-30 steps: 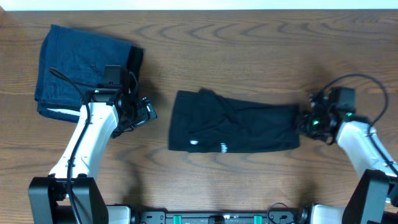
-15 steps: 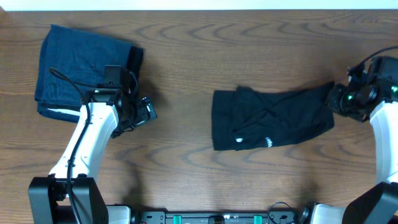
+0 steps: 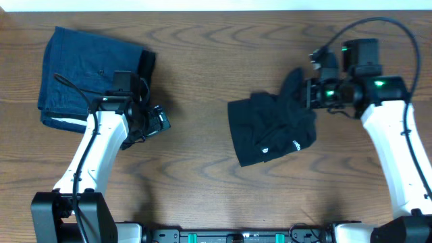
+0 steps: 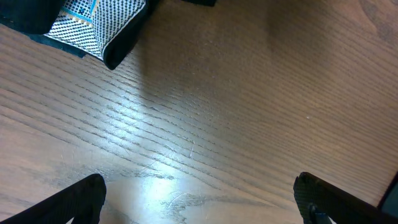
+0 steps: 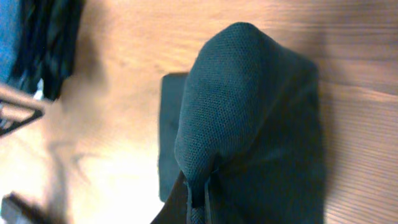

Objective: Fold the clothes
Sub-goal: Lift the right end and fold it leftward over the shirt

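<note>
On wood-grain table (image 3: 202, 61), possibly laminate, right tool (image 3: 309, 94) pinches shirt (image 3: 270, 131), left tool (image 3: 160, 120) gapes.

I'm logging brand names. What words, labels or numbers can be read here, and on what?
No text can be read.
black shirt: two small white marks, too small to read.
dotted patch with blue print, left wrist view: cut off, unreadable.

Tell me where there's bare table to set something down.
Bare wooden table lies between the open left tool and the crumpled black fabric shirt, and in front of it. Crowded: folded dark-blue garment far left, right tool pinching shirt.
</note>
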Robot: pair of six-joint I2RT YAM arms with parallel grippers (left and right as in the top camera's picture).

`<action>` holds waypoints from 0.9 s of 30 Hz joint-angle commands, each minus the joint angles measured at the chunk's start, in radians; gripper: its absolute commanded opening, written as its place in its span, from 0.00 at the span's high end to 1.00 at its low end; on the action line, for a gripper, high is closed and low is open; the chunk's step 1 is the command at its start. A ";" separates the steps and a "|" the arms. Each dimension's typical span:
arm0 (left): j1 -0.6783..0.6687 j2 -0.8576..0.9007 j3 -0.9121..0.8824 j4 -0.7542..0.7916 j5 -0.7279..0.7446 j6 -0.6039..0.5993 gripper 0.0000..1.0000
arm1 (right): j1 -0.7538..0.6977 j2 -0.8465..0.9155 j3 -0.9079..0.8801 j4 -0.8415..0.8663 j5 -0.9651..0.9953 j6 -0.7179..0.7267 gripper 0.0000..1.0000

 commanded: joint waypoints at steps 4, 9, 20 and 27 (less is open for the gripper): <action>0.003 0.005 -0.007 -0.002 -0.013 0.002 0.02 | 0.148 0.014 -0.006 0.002 0.090 -0.013 0.99; 0.003 0.005 -0.007 -0.002 -0.013 0.002 0.02 | 0.245 0.101 -0.022 0.015 0.102 -0.014 0.99; 0.003 0.005 -0.007 -0.002 -0.013 0.002 0.02 | 0.418 0.337 -0.022 0.068 0.105 0.010 0.90; 0.003 0.005 -0.007 -0.002 -0.013 0.002 0.02 | 0.413 0.354 -0.005 0.080 -0.005 -0.050 0.71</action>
